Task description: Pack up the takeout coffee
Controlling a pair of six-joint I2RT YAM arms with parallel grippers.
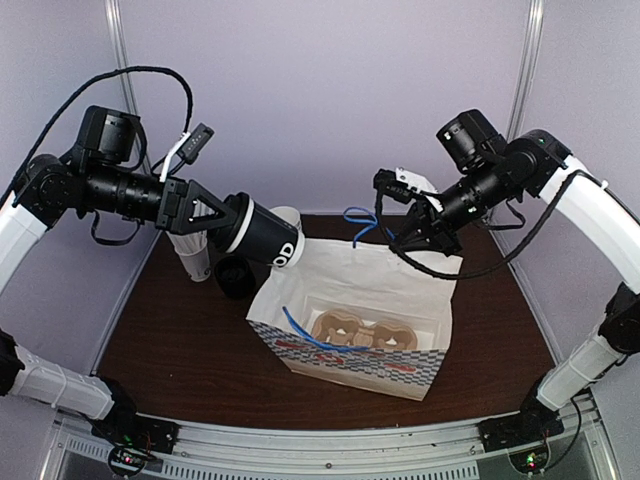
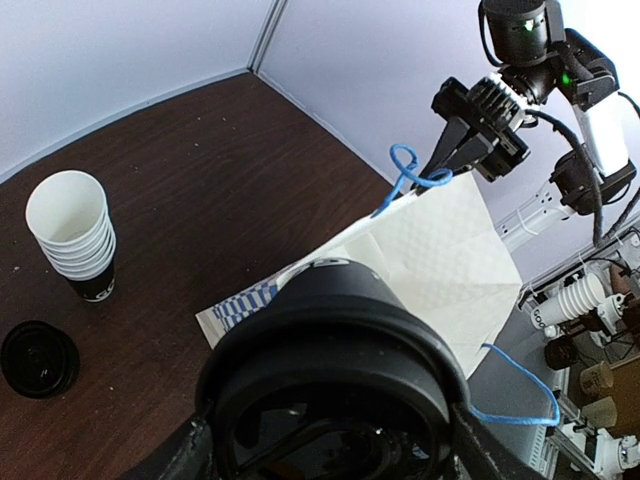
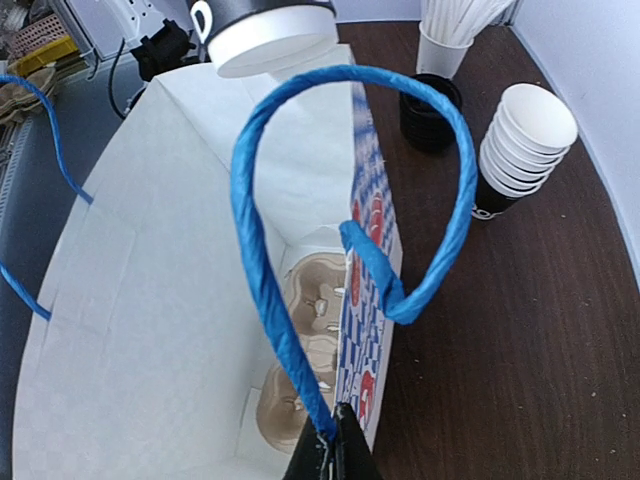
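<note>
**Top view:** The left arm is stretched level from the left over the desk. The left gripper is clamped around the coffee cup, which is held on its side in the air, base toward the paper bag. The right arm is bent downward, and the right gripper is closed on the bag's blue handle.

**Left wrist view:** The cup's black lid fills the lower frame. The bag stands beyond it.

**Right wrist view:** The handle loop is pinched at the gripper tips. The cup's white base is seen over the bag's open mouth. A cardboard carrier lies inside.
</note>
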